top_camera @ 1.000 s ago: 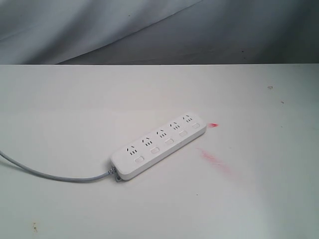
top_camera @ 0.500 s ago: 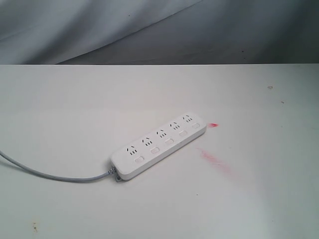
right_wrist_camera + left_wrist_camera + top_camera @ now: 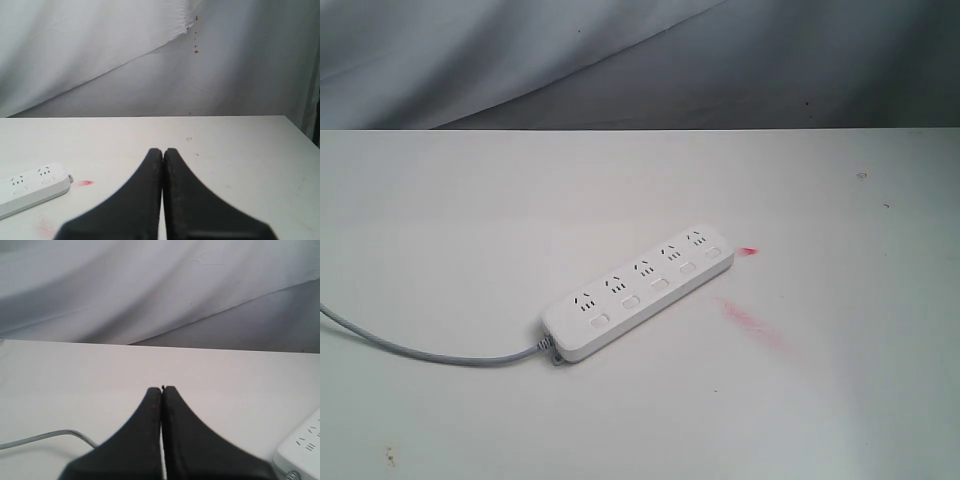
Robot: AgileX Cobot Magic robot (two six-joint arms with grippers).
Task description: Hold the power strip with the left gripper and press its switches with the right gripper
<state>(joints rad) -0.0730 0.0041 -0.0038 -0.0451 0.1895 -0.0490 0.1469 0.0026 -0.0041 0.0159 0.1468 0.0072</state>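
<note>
Power strip (image 3: 640, 293): flat on the bench (image 3: 470, 220), mid-surface, diagonal, well clear of every edge.
Switches (image 3: 631, 301): five in a row along the near long side, untouched.
Cord (image 3: 420, 350): trailing from the near end off the left edge.
Left hand (image 3: 161, 390): closed on nothing, over bare bench, apart from the cord end.
Right hand (image 3: 163, 151): closed, empty, apart from the far end.
Red smear (image 3: 752, 325): beside the strip, toward the right edge.

A staged test bench: plain white table (image 3: 470, 220) against a draped grey cloth backdrop (image 3: 620, 60).
</note>
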